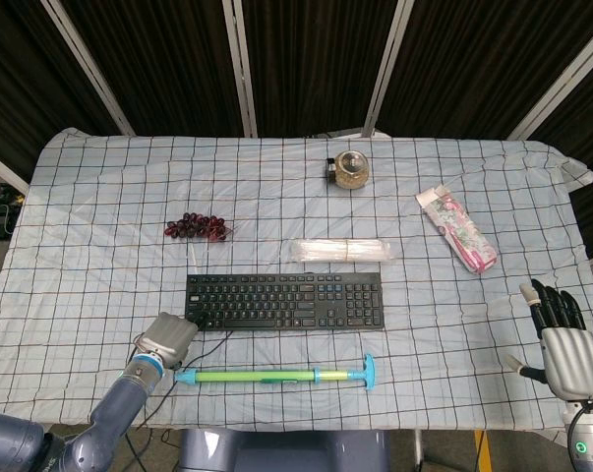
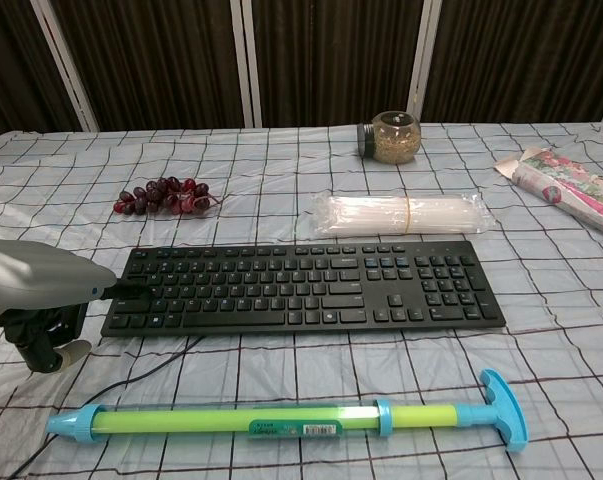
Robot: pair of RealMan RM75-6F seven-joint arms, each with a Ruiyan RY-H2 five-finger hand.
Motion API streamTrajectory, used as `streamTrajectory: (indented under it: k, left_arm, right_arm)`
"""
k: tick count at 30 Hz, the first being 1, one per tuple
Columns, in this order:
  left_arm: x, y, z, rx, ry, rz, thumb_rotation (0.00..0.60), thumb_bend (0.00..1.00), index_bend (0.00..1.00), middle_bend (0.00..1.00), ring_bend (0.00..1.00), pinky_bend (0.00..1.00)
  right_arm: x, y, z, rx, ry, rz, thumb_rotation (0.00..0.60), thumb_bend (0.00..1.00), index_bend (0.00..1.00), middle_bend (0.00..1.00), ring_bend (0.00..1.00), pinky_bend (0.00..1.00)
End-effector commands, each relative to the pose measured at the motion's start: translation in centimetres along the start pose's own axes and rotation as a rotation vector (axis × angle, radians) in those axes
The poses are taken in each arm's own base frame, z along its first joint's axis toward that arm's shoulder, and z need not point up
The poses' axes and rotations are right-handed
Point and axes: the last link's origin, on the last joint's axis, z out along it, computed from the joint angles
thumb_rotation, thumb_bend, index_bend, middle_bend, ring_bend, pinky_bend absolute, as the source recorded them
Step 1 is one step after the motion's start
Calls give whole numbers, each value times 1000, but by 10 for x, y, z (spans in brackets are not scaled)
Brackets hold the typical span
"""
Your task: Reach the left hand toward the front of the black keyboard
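The black keyboard (image 1: 284,302) (image 2: 301,288) lies flat at the middle of the checked cloth. My left hand (image 1: 168,336) (image 2: 41,295) hovers low at the keyboard's front left corner, grey back up. Its dark fingers (image 2: 116,289) stretch toward the keyboard's left end and hold nothing; whether they touch it I cannot tell. The thumb hangs below the palm. My right hand (image 1: 562,339) stands near the table's front right edge, fingers up and spread, holding nothing. The chest view does not show it.
A green stick with blue ends (image 1: 276,375) (image 2: 281,418) lies in front of the keyboard, and the keyboard's cable (image 2: 151,370) runs toward it. Behind are a clear packet (image 1: 340,251), grapes (image 1: 196,228), a jar (image 1: 352,168) and a pink package (image 1: 457,229).
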Motion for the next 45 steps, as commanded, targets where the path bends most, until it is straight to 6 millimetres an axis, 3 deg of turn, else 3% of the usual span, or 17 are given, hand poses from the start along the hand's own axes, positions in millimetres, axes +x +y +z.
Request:
streamTrajectory:
  k: [1, 35, 45]
  left_arm:
    - [0, 0, 1, 4, -3, -1, 600, 542, 0, 883, 744, 499]
    - [-6, 4, 9, 4, -43, 4, 600, 543, 0, 884, 744, 499]
    - [1, 2, 8, 10, 18, 0, 600, 541, 0, 878, 739, 498]
  right_arm:
    - [0, 0, 0, -1, 0, 1, 600, 73, 21, 0, 0, 0]
    - [0, -1, 0, 4, 0, 1, 600, 74, 21, 0, 0, 0]
    - [-1, -1, 0, 2, -5, 2, 600, 73, 21, 0, 0, 0]
